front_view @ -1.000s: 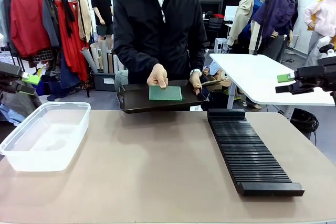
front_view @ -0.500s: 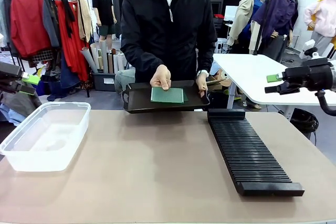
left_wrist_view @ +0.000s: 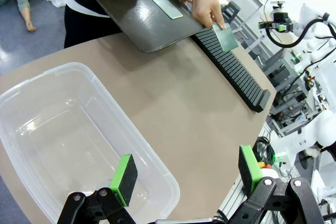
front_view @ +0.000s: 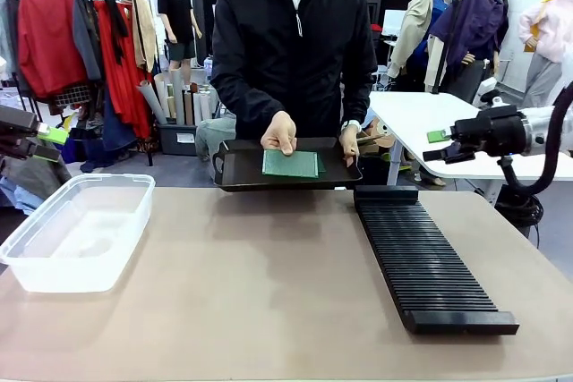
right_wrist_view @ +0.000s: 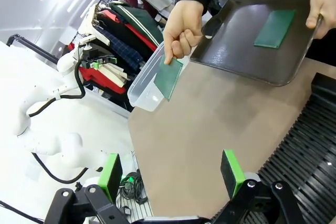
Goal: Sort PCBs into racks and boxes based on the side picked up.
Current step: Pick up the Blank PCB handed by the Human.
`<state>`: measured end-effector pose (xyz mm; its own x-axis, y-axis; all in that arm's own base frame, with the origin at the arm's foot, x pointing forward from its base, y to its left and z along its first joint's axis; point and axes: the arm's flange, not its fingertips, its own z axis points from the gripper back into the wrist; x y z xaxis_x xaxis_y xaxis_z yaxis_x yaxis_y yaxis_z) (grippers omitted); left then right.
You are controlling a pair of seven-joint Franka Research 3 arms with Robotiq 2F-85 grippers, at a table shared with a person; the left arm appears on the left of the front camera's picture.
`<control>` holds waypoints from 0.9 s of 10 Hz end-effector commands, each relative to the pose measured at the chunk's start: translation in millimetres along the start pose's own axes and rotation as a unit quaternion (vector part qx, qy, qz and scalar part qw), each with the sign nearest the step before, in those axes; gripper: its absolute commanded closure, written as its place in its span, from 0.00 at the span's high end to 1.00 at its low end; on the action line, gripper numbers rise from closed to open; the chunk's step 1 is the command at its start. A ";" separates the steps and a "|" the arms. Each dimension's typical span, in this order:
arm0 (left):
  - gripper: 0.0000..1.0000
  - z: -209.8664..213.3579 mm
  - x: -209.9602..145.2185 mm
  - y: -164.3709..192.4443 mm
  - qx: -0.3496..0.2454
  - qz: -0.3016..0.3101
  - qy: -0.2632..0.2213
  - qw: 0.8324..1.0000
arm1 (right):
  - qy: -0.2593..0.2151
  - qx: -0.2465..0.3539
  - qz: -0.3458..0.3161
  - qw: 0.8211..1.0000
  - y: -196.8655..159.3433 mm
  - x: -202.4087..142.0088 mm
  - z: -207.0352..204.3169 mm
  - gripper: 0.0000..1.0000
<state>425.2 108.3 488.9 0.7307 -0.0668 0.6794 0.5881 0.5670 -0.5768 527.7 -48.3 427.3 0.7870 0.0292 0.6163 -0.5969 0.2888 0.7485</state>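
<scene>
Now the right arm [front_view: 501, 131], jaws wide, has swung toward the PCB [front_view: 290, 164] on the tray [front_view: 235, 170] a person [front_view: 295, 51] holds at the tabletop [front_view: 269, 292] far edge. Pickup looks next; left jaws equally wide.

We face a tan table [front_view: 269, 301]. At its far edge is a dark shallow tray [front_view: 235, 172] with a raised rim, tilted in the left wrist view. Behind that edge stands a person in a black zipped jacket [front_view: 295, 51]. Beyond the table's far left corner we see a rail of hanging clothes [front_view: 72, 38], red and grey. Beyond its far right corner is a white table [front_view: 430, 127].
</scene>
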 end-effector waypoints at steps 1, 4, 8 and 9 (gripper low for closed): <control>1.00 1.1 -0.1 -0.9 0.000 -0.001 -0.001 1.000 | -0.007 0.021 0.015 1.000 -14.4 14.3 -10.0 1.00; 1.00 1.1 -0.1 -0.9 0.000 -0.001 -0.001 1.000 | -0.007 0.039 0.012 0.999 -36.7 30.1 -41.4 1.00; 1.00 1.1 -0.1 -0.9 0.000 -0.001 -0.001 1.000 | -0.015 0.056 0.012 0.998 -60.1 43.9 -79.4 1.00; 1.00 1.1 -0.1 -0.9 0.000 -0.001 -0.001 1.000 | -0.013 0.057 0.010 0.998 -65.1 46.9 -89.2 1.00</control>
<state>425.2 108.4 488.9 0.7308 -0.0668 0.6794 0.5880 0.5672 -0.5767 605.3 13.1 386.7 0.7904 0.0249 0.6121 -0.6056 0.1824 0.7746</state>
